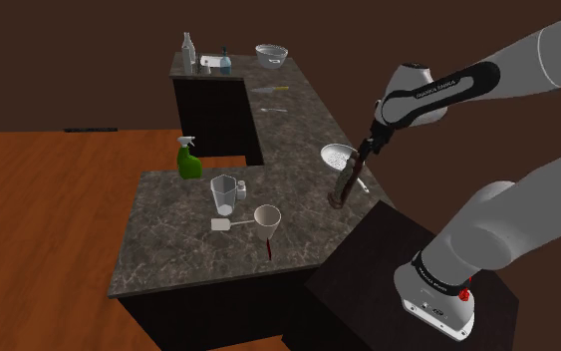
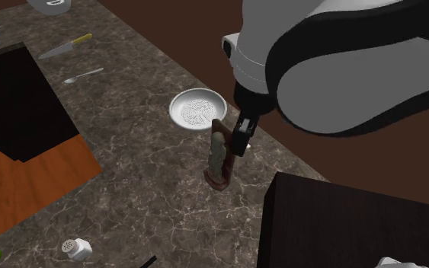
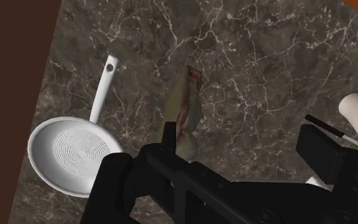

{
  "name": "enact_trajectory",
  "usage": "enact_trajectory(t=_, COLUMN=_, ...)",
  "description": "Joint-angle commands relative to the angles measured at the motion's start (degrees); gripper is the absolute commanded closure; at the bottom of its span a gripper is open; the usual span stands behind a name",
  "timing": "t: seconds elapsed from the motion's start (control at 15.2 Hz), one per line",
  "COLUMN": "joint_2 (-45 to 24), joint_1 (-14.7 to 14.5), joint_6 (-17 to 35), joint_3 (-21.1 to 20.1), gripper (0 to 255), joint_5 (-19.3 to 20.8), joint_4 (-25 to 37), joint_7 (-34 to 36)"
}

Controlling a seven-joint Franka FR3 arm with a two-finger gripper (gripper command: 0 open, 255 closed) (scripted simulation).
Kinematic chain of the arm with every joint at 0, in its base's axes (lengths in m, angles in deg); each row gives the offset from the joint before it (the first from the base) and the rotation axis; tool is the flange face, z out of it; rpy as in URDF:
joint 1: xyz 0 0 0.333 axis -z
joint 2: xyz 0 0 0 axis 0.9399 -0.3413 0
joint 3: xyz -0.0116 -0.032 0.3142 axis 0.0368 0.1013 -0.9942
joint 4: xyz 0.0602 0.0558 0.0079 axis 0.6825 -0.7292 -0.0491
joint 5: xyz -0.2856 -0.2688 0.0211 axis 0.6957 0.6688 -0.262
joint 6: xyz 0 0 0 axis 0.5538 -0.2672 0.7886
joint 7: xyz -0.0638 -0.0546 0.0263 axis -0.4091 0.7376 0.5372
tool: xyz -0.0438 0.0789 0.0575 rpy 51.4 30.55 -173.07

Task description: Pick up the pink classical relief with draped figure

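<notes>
The black tool (image 2: 238,141) is seen open beside an upright reddish-brown relief (image 2: 217,157) on the marbled bench (image 2: 129,175). In the second exterior view, a white frying pan is set at its eleven o'clock.

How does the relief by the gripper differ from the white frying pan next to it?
The relief is a narrow slab in reddish brown and tan; the frying pan is a white round dish with a long handle. The relief stands up on end, while the frying pan lies flat on the counter. Both are close together at the same stretch of dark marbled counter, by the gripper.
</notes>
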Motion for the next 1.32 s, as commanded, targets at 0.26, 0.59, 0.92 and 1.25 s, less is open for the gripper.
enact_trajectory(t=0.26, joint_2=-16.2, joint_1=-4.2, joint_6=13.3, joint_3=6.9, gripper=0, joint_5=-16.3, joint_4=4.8, joint_7=-15.1)
enact_trajectory(t=0.59, joint_2=-21.0, joint_1=-4.3, joint_6=17.2, joint_3=5.9, gripper=0, joint_5=-23.5, joint_4=4.6, joint_7=-20.4)
enact_trajectory(t=0.92, joint_2=-23.6, joint_1=-3.8, joint_6=19.0, joint_3=4.6, gripper=255, joint_5=-27.8, joint_4=4.7, joint_7=-23.6)
enact_trajectory(t=1.25, joint_2=-23.5, joint_1=-3.8, joint_6=19.0, joint_3=4.7, gripper=255, joint_5=-27.7, joint_4=4.6, joint_7=-23.6)
